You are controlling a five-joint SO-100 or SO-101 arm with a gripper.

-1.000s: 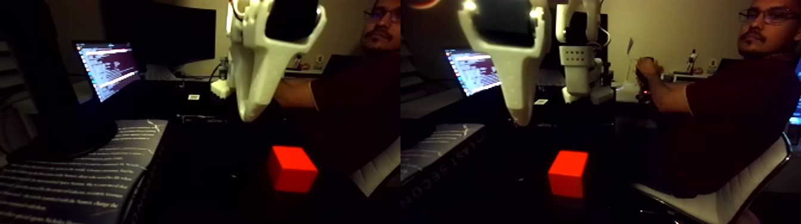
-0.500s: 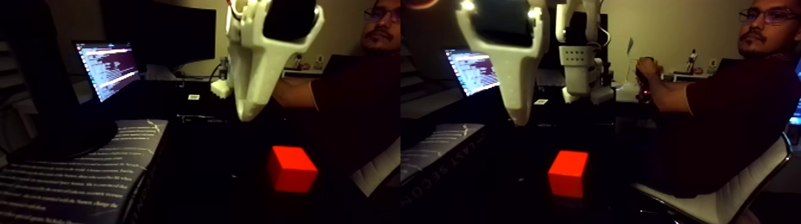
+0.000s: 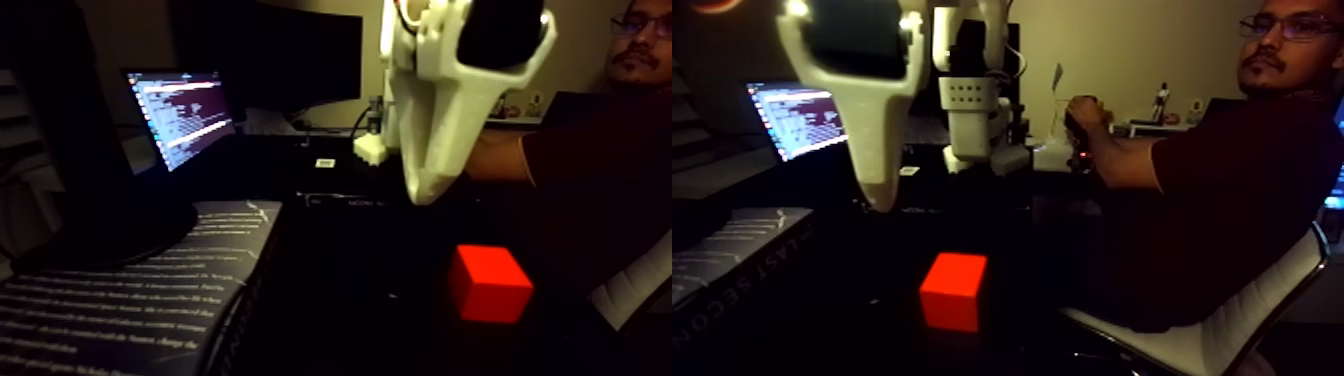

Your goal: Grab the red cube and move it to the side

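**Gripper above the cube, nothing held**

I see the red cube (image 3: 489,284) sitting on the dark worktop (image 3: 360,300), and I take it as my landmark. The white gripper (image 3: 425,192) hangs above it and slightly to its left in the left half of the fixed view, well clear of its top face. Only one white finger (image 3: 440,130) is plain to me, tapering down to a point; I cannot tell whether the fingers are open or closed. Far left of the cube lies a book (image 3: 130,290) with printed lines. Behind the cube glows a laptop screen (image 3: 180,115). A person (image 3: 1230,190) sits to the cube's right.
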